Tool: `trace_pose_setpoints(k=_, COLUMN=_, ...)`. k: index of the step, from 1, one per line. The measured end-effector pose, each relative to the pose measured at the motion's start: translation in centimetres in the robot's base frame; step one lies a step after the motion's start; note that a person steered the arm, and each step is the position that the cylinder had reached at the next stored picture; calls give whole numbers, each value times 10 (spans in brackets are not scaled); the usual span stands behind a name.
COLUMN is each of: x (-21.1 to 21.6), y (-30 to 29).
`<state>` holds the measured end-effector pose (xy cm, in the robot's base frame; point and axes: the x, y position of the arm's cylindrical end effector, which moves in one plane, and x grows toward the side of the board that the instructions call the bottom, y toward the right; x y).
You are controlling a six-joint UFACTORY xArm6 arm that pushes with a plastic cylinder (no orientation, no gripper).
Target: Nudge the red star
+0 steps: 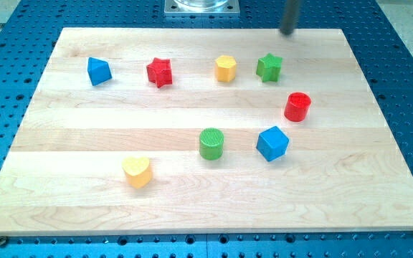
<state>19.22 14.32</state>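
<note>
Nearest you sits the yellow heart in the worktop's lower left part, with the green cylinder and blue cube just beyond it. Your target, the red star, lies up at about eleven o'clock, between the blue wedge and the yellow block. My tip hangs at one o'clock, touching nothing — no hand here, just a bare rod. Watch the route: a straight sweep across could clip the green star or yellow block first — and a hard shove may drive the red star into the wedge.
</note>
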Motion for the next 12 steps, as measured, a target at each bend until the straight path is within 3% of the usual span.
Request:
trace_pose_setpoints(k=2, x=0, y=-7)
trace_pose_setpoints(k=4, x=6, y=-102)
trace_pose_setpoints(k=11, x=9, y=-99)
trace_pose_setpoints(k=12, x=19, y=-185)
